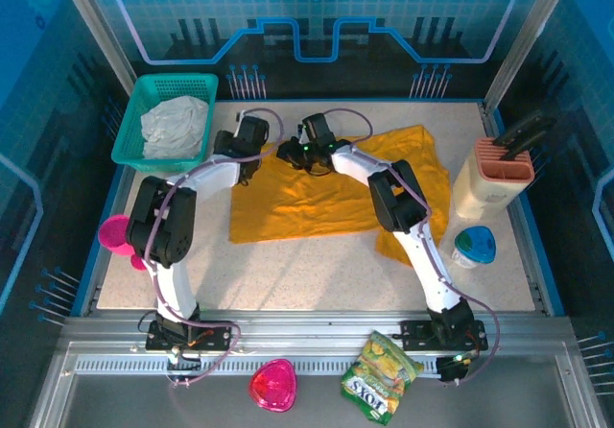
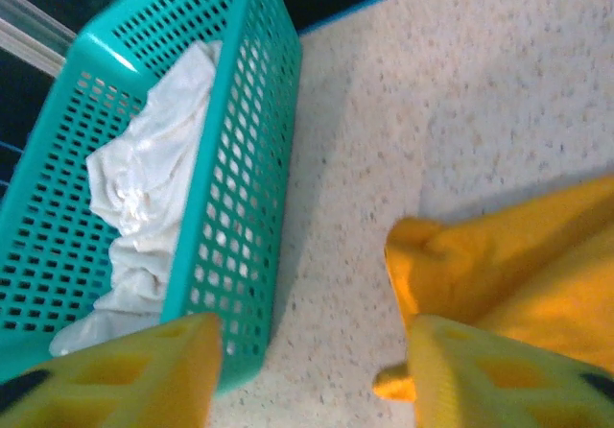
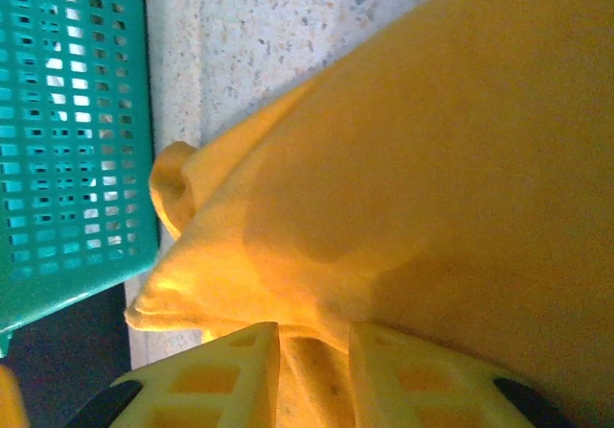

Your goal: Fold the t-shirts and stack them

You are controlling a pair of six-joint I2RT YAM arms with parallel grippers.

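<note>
A mustard-orange t-shirt (image 1: 336,193) lies spread and partly folded across the middle of the table. My right gripper (image 1: 293,150) is at its far left corner, and in the right wrist view that gripper (image 3: 315,375) is part open around a bunched fold of the t-shirt (image 3: 432,140). My left gripper (image 1: 251,132) hovers just left of that corner. Seen from the left wrist, the left gripper (image 2: 312,370) is open with bare table between its fingers. The t-shirt's bunched edge (image 2: 499,255) lies beside its right finger (image 2: 480,375).
A teal basket (image 1: 206,92) holding a crumpled white cloth (image 1: 173,126) stands at the far left, close to both grippers. A pink goblet (image 1: 117,234) lies at the left edge. A knife block (image 1: 494,178) and a blue-lidded tub (image 1: 474,246) stand on the right.
</note>
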